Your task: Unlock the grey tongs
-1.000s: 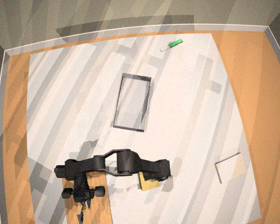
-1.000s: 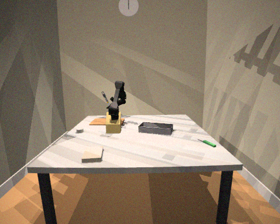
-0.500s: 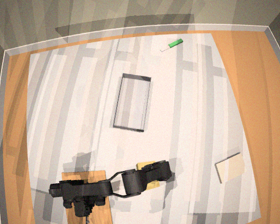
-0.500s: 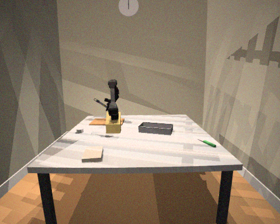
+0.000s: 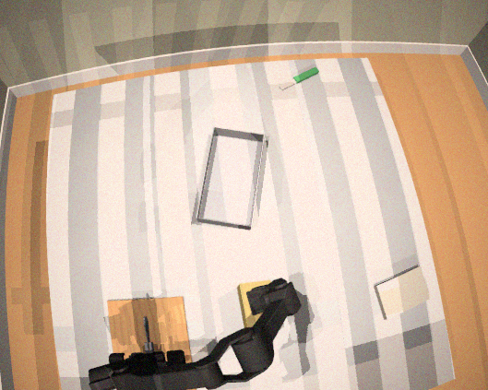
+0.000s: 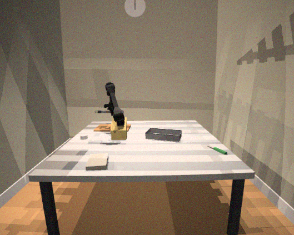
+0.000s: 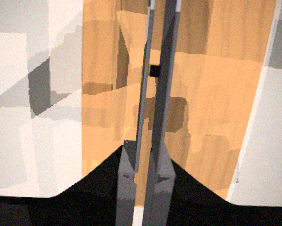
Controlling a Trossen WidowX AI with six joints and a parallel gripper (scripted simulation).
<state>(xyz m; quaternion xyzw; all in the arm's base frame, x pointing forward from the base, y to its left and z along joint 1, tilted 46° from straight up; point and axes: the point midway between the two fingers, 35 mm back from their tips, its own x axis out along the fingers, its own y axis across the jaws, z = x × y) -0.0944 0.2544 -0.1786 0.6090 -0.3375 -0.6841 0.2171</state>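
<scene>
My gripper (image 5: pixel 147 348) is shut on the grey tongs (image 5: pixel 145 329) and holds them in the air above the wooden board (image 5: pixel 149 325) at the near left of the table. In the side view the tongs (image 6: pixel 99 111) stick out roughly level, well above the board (image 6: pixel 109 127). In the wrist view the two tong arms (image 7: pixel 156 85) run close together up from my fingers, with a small dark lock piece (image 7: pixel 155 70) between them and the board (image 7: pixel 200 100) underneath. The roasting tin (image 5: pixel 232 178) stands empty mid-table; it also shows in the side view (image 6: pixel 163 134).
The arm's yellow base block (image 5: pixel 250 301) stands right of the board. A beige block (image 5: pixel 402 291) lies at the right. A green-handled tool (image 5: pixel 304 76) lies at the far edge. A small grey disc (image 6: pixel 84 136) sits near the board by the table's edge.
</scene>
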